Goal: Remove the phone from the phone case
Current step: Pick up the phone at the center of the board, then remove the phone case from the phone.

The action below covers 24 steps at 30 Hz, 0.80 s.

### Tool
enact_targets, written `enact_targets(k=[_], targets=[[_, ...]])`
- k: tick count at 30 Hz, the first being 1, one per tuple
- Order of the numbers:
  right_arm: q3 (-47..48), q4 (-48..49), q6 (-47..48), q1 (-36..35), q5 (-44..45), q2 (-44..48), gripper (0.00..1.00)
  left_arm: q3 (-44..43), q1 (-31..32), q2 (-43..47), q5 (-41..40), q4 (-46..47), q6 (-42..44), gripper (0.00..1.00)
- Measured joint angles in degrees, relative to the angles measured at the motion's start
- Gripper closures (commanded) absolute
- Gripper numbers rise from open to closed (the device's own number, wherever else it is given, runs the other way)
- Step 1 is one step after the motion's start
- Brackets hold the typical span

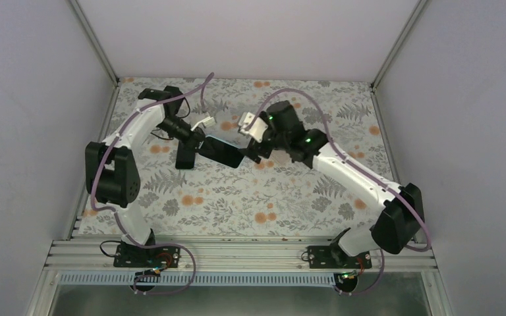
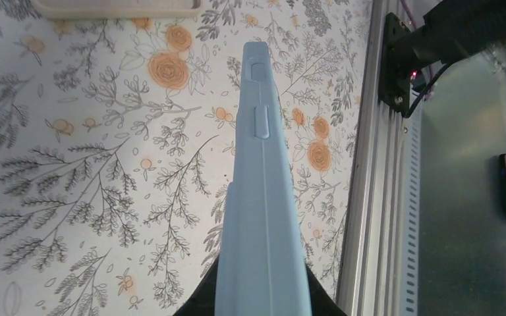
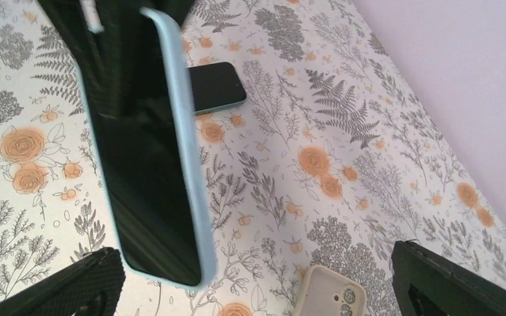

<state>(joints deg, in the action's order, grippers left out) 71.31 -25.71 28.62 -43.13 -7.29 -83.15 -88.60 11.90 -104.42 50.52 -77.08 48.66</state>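
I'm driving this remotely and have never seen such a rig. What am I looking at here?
A robot's left arm and right arm work over a flowered table. The wide picture looks down from above; the other two come from wrist cameras. The left claw is shut on the blue case, holding the phone inside it above the table. The right claw is open, wide around the phone's free end, not gripping. A second phone and a beige case lie on the table.
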Motion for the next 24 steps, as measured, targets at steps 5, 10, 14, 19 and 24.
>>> enact_targets(k=[5,10,14,19,24], targets=[[0.13,-2.56,0.35,7.50,-9.77,-0.52,0.09,-0.02,0.70,5.09,-0.48,-0.13,1.05,0.98],[0.11,-3.80,0.31,9.57,-14.64,-3.28,0.11,-0.02,1.64,8.31,-0.15,-0.39,1.53,0.98],[0.11,-3.74,0.22,9.99,-17.29,-3.72,0.14,0.00,1.73,9.44,-0.33,-0.39,1.62,0.98],[0.11,-3.45,-0.15,11.08,-19.58,-4.35,0.14,0.02,1.73,9.44,-0.28,-0.13,1.70,0.98],[0.11,-3.50,-0.17,12.87,-21.68,-4.39,0.15,0.11,1.73,9.44,-0.09,0.37,1.70,0.98]])
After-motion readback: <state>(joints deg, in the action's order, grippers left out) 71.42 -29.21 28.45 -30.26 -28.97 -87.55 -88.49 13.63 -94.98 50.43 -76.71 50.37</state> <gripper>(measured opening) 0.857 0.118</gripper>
